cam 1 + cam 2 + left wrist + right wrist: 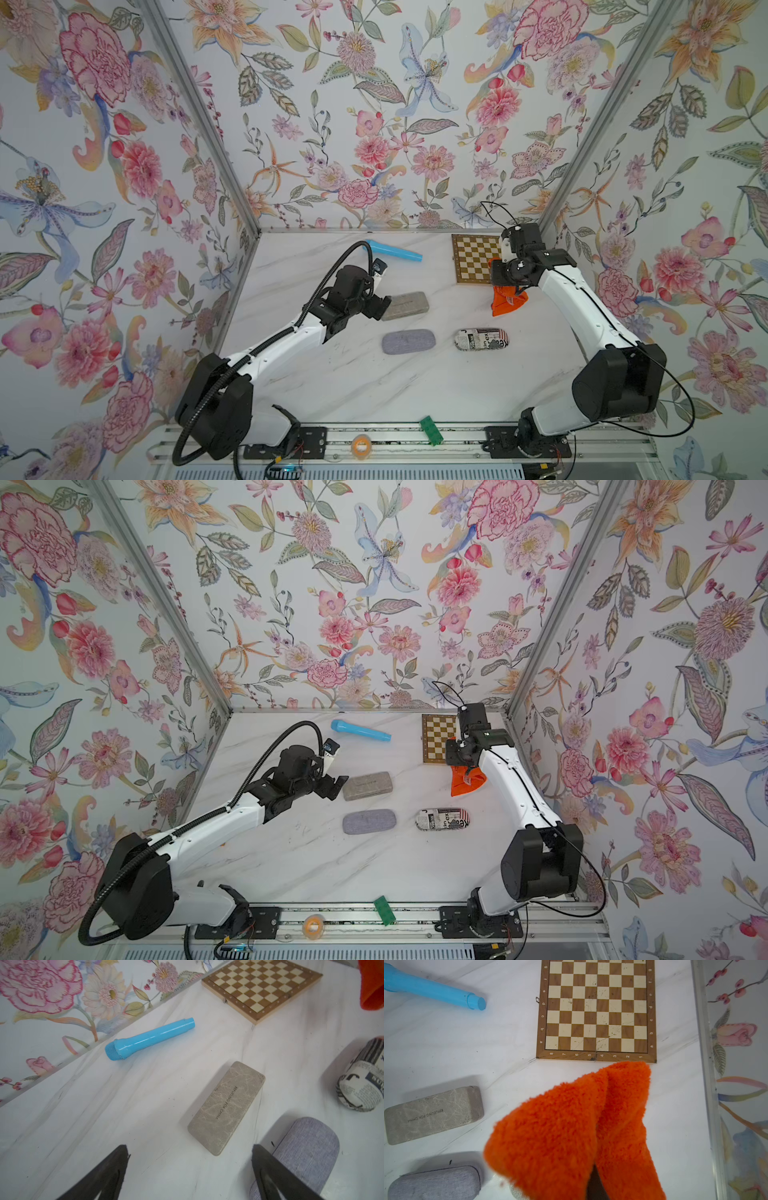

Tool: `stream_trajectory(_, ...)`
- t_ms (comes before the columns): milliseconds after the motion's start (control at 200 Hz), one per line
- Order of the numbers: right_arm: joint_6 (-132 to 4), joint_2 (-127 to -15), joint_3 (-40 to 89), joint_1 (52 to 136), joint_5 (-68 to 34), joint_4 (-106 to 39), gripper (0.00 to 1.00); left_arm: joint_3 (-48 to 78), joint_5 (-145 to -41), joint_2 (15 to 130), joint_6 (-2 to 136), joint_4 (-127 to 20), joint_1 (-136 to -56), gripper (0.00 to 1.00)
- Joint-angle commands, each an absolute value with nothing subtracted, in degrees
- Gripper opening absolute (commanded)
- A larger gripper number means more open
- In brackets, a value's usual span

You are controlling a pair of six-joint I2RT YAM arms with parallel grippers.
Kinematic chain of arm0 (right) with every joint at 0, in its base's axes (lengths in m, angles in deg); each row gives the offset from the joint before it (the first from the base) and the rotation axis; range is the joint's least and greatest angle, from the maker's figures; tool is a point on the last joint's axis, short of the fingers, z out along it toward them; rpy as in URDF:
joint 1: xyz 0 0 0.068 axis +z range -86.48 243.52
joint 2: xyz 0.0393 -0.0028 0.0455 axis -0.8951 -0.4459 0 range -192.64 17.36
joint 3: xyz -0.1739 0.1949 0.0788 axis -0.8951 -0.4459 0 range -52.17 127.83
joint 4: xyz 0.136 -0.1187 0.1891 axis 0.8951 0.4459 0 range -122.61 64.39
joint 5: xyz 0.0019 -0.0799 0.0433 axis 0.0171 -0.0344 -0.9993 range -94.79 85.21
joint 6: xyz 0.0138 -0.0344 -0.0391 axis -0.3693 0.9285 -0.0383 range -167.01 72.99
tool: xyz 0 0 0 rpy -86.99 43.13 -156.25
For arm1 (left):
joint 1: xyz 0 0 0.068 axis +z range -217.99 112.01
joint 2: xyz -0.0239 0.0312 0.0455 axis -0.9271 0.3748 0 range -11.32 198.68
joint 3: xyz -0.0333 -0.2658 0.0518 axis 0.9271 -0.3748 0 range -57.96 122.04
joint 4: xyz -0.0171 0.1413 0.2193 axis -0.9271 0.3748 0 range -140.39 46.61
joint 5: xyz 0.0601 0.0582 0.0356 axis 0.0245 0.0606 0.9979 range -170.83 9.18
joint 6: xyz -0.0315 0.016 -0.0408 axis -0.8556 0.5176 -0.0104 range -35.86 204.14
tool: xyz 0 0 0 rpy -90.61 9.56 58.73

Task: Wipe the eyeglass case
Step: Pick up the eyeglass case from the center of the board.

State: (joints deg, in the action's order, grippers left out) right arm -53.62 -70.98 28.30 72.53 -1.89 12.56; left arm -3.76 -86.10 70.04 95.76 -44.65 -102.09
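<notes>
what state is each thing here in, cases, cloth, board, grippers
beige case: closed, lying flat
grey case: closed, lying flat
newsprint case: closed, lying flat
left gripper: open, empty
right gripper: shut on orange cloth
orange cloth: bunched, hanging
chessboard: unfolded, lying flat

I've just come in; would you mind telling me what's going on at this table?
The right gripper is shut on an orange cloth, which hangs from it near the chessboard. The left gripper is open at one end of the beige eyeglass case, not gripping it. A grey fabric case and a newspaper-print case lie nearby. The cloth touches no case yet.
</notes>
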Motion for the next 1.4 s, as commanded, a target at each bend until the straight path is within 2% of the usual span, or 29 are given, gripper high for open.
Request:
stream_trajectory(0,-53.49,-72.5,31.13,73.05,-5.93,10.51,0.0,-0.31,-92.56,74.4,106.33,-38.27,-101.61,0.96)
stream_trajectory(425,-53.69,-75.99,36.16,74.34,-13.63,9.49,0.0,22.07,-101.18,97.16,119.97,-19.96,-99.18,0.95)
stream_trajectory(586,-53.01,-76.55,36.43,74.38,-14.7,9.39,0.0,27.37,-102.17,101.84,121.18,-20.05,-98.63,0.94)
stream_trajectory(731,-52.48,-76.78,36.44,74.01,-15.02,9.4,0.0,34.54,-104.71,107.64,122.46,-14.26,-98.51,0.95)
stream_trajectory(1091,-52.64,-77.04,36.1,73.24,-16.12,9.31,0.0,33.7,-107.27,109.57,121.72,-14.95,-98.4,0.94)
stream_trajectory(1396,-53.0,-76.92,35.69,73.44,-16.92,8.89,0.0,32.17,-104.04,110.95,121.33,-16.58,-98.41,0.95)
